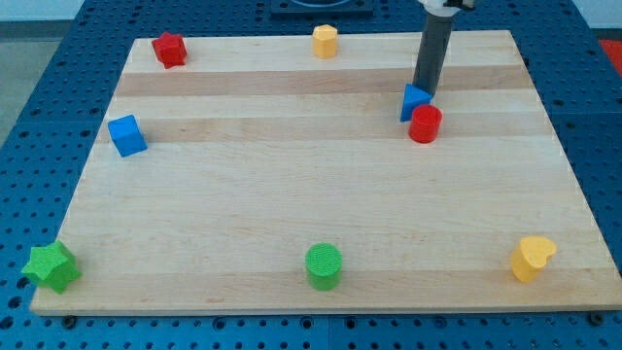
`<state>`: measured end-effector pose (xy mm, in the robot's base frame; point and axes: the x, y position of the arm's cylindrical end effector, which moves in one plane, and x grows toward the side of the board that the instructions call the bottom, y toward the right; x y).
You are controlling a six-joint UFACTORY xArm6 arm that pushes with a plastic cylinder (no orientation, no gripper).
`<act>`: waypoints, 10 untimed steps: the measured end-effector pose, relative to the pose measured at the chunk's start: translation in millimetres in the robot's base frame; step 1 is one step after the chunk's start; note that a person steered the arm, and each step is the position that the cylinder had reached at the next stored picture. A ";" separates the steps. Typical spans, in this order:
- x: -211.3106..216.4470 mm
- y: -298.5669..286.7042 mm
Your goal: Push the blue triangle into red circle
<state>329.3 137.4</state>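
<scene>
The blue triangle (414, 99) lies at the board's upper right and touches the red circle (425, 124), which sits just below and to its right. My dark rod comes down from the view's top. My tip (425, 90) stands right at the triangle's upper edge, apparently touching it.
On the wooden board (292, 224) are a red star-like block (169, 50) at the top left, a yellow block (325, 41) at the top middle, a blue cube (126, 135) at the left, a green star (51, 266) at the bottom left, a green cylinder (324, 266) at the bottom middle and a yellow heart (532, 259) at the bottom right.
</scene>
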 end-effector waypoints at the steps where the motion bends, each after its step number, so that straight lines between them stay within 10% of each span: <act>1: -13.4 0.0; 10: 10.0 -43.0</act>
<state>339.3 94.4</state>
